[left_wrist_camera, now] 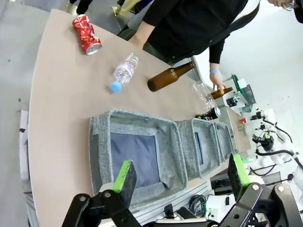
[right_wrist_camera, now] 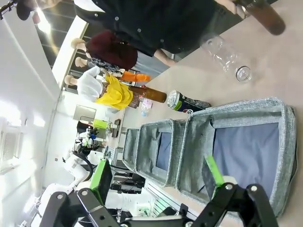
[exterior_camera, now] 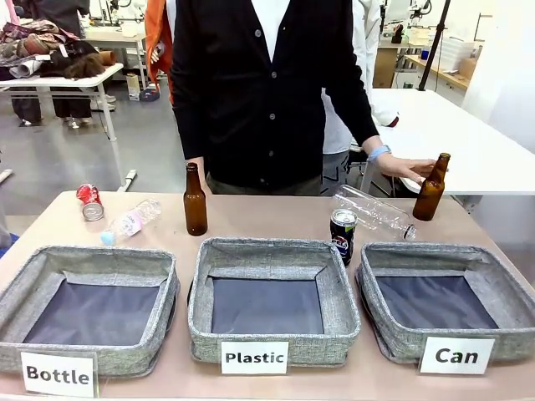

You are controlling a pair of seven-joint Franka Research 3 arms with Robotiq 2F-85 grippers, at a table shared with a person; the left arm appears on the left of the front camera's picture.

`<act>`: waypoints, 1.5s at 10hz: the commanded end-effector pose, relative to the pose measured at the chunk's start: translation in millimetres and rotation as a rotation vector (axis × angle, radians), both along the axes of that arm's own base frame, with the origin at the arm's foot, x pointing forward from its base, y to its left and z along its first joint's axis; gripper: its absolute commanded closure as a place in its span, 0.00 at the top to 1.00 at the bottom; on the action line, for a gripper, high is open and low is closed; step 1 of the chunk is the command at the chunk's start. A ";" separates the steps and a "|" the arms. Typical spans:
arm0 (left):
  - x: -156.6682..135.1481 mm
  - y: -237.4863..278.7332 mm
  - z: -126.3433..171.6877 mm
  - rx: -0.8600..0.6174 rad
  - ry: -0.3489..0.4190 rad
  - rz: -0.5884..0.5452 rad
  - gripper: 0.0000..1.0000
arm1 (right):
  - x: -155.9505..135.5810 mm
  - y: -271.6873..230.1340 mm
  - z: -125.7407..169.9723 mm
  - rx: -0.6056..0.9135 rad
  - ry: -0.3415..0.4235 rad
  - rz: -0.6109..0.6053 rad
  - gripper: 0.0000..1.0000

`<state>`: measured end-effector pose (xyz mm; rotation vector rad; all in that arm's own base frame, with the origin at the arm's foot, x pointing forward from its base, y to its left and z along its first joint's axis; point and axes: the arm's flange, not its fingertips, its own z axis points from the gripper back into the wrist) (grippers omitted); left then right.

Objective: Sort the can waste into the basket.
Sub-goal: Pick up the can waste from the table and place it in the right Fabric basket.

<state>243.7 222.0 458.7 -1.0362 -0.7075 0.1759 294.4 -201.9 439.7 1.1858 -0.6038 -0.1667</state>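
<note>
Right gripper (right_wrist_camera: 157,176), jaws wide and empty, hovers at the near right, closer than the likewise spread left gripper (left_wrist_camera: 181,171) to the upright black-blue metal can (exterior_camera: 343,236) just beyond the far-left corner of the grey woven-fabric "Can" basket (exterior_camera: 443,252), while the red metal can (exterior_camera: 89,201) lies far left.

We are looking across a light brown table (exterior_camera: 276,215) into a big work room. The grey floor (exterior_camera: 50,159) is shining a little. Far on the left, a white table (exterior_camera: 63,82) is holding a pile of clothes (exterior_camera: 42,46). On the right, another white table (exterior_camera: 468,138) is standing near ours. Far behind it, a wooden desk (exterior_camera: 439,73) is carrying a box, and a black pole (exterior_camera: 432,42) is leaning up. A white wall (exterior_camera: 508,75) is standing far right. Bright light (right_wrist_camera: 42,19) is glowing overhead.
</note>
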 end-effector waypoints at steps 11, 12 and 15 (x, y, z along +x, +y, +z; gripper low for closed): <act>220.7 -88.3 64.7 0.454 0.242 0.037 1.00 | 3.3 -1.4 6.5 0.022 0.002 -0.007 1.00; 220.7 -88.3 64.7 0.454 0.242 0.037 1.00 | 3.3 -1.4 6.5 0.022 0.002 -0.007 1.00; 250.4 -89.4 47.3 0.549 0.372 -0.017 1.00 | 3.3 -1.4 6.5 0.022 0.002 -0.007 1.00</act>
